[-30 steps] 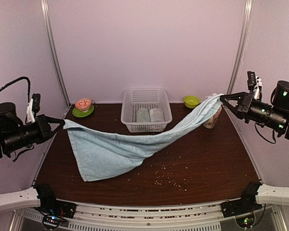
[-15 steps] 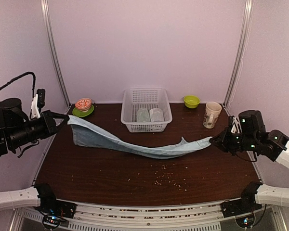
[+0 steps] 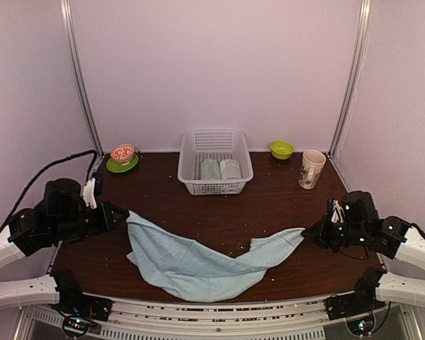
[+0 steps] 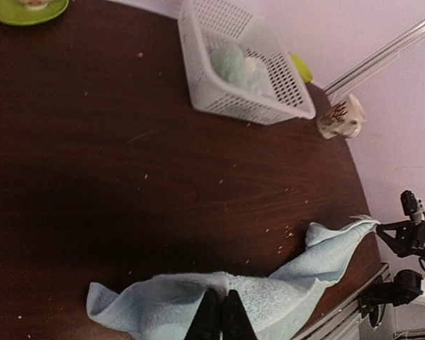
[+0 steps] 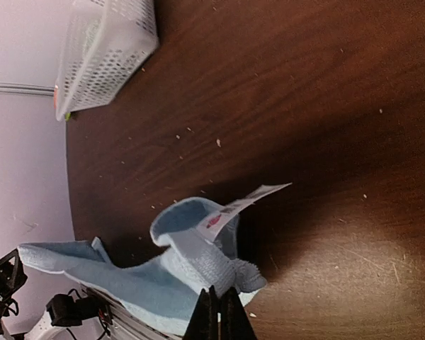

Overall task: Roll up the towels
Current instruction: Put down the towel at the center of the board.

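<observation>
draping in front of the white basket [image 3: 214, 186], light blue towel [image 3: 198, 265], corners clamped by left gripper [image 3: 126, 214] and right gripper [image 3: 304, 232], tag [image 5: 258, 193] print unreadable

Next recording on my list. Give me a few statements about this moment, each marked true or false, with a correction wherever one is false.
1. The left tool and the right tool each pinch one end of the light blue towel. True.
2. The basket holds nothing. False: two rolled towels lie inside it.
3. The mug lies tipped on its side. False: it stands upright at the back right.
4. The light blue towel's middle rests on the table near the front edge. True.
5. The light blue towel is already rolled up. False: it lies loose and unrolled between the two tools.
</observation>
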